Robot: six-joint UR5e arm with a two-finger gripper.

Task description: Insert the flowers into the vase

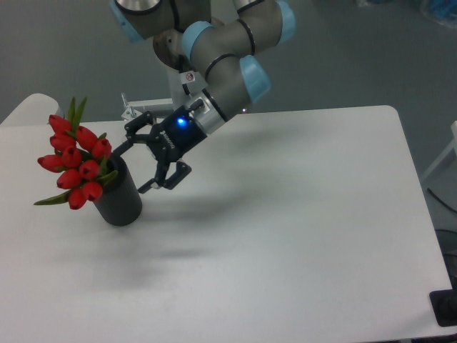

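The worktop (pixel 285 236) is a white, matte slab with rounded corners. It fills most of the view. Soft grey shadows lie on it to the right of and below the vase (pixel 120 200).

The vase stands upright on the left part of the worktop. It is a matte black cylinder with a round mouth. It holds the flowers (pixel 73 163). The stems enter the mouth and cannot be seen inside. The red buds lean out over the left rim and hang past the vase wall. Green leaves project upward at the top of the bunch and to the lower left.

The pincer (pixel 148 162) is just right of the vase mouth, above the worktop. Its two black fingers are spread apart and hold nothing. The upper finger points toward the flowers; whether it touches them cannot be told. The lower finger (pixel 170 179) is clear of the vase wall. A blue light glows on the pincer body.

The arm (pixel 221 64) rises from the pincer to the top edge of the view. It has grey links and light blue joint caps.

A second white surface (pixel 25 107) with a rounded corner shows at the far left, behind the worktop. The floor (pixel 343 50) beyond is dark grey. A black object (pixel 446 307) sits at the lower right edge, partly cut off.
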